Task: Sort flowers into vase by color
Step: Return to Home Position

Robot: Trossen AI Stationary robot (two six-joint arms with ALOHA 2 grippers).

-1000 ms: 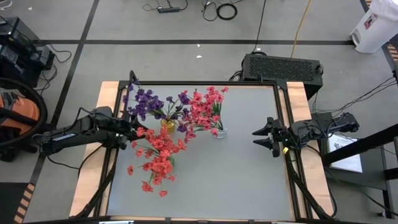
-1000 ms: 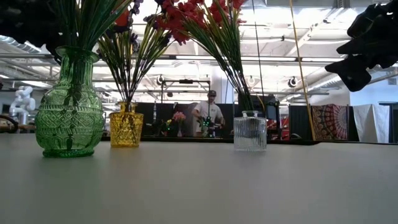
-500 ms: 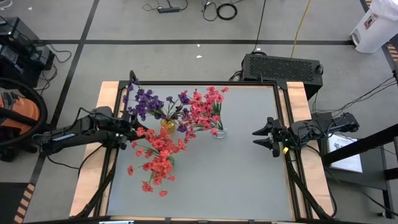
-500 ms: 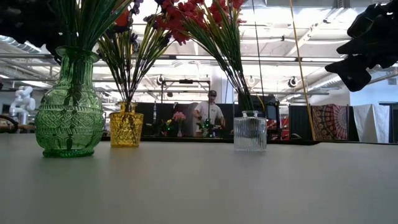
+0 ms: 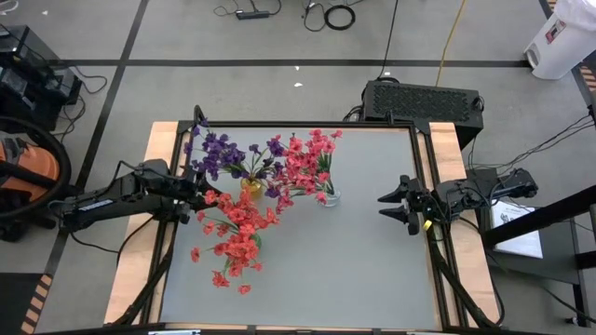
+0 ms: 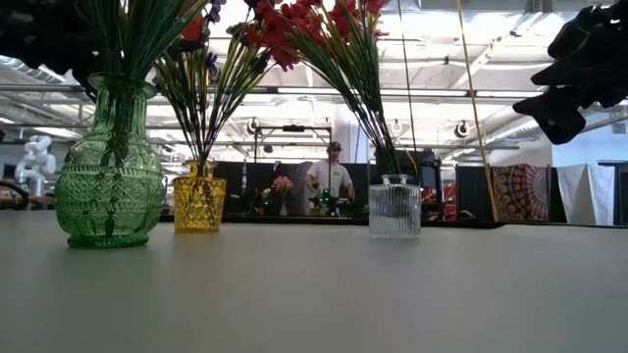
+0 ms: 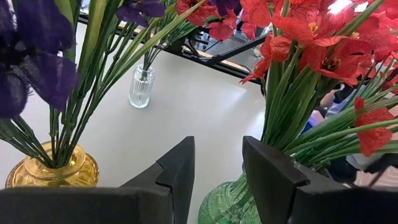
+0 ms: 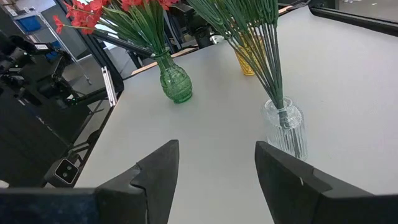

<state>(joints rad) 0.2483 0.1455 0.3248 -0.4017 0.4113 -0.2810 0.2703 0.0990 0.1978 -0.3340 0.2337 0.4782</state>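
Three vases stand on the grey table. A green vase [image 6: 110, 176] holds red flowers [image 5: 235, 233]. Purple flowers [image 5: 223, 154] stand in a yellow vase [image 6: 199, 201]. A clear ribbed vase [image 6: 394, 208] holds pink-red flowers [image 5: 307, 163]. My left gripper [image 5: 200, 191] hovers open at the table's left edge, just beside the green vase's stems [image 7: 292, 106], with nothing between its fingers. My right gripper [image 5: 396, 205] hovers open at the right, well apart from the clear vase [image 8: 286, 127], and holds nothing.
Bare grey tabletop [image 5: 354, 270] spreads over the near and right parts. Black frame rails [image 5: 433, 167] run along the table's sides. A person [image 6: 332, 181] stands in the room far behind the table.
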